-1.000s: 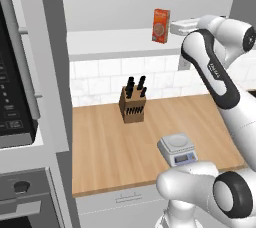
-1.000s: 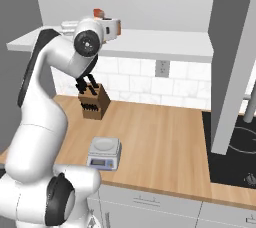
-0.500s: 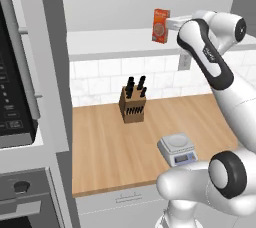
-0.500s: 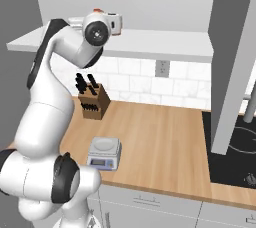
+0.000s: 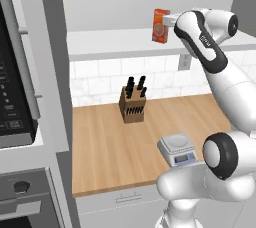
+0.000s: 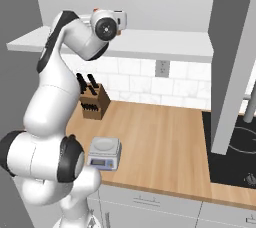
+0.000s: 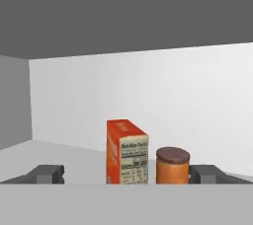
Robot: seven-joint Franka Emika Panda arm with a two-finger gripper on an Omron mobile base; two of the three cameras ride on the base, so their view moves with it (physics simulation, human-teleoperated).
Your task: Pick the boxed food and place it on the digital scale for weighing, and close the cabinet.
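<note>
The boxed food is an orange-red carton standing upright on the cabinet's pale shelf, straight ahead of my hand. It also shows as the boxed food just left of my wrist. My gripper is open, one fingertip on each side of the carton and still short of it. The cabinet stands open, with one grey door swung out at the left and the other door at the right. The digital scale sits on the wooden counter near its front edge, also seen as the scale.
An orange-brown can stands close beside the carton, on its right in the hand view. A wooden knife block stands at the back of the counter. A dark cooktop lies to the right, the oven column to the left.
The arm has swung its elbow up and carried the hand forward, closer to the carton. Carton, scale and doors have not moved.
</note>
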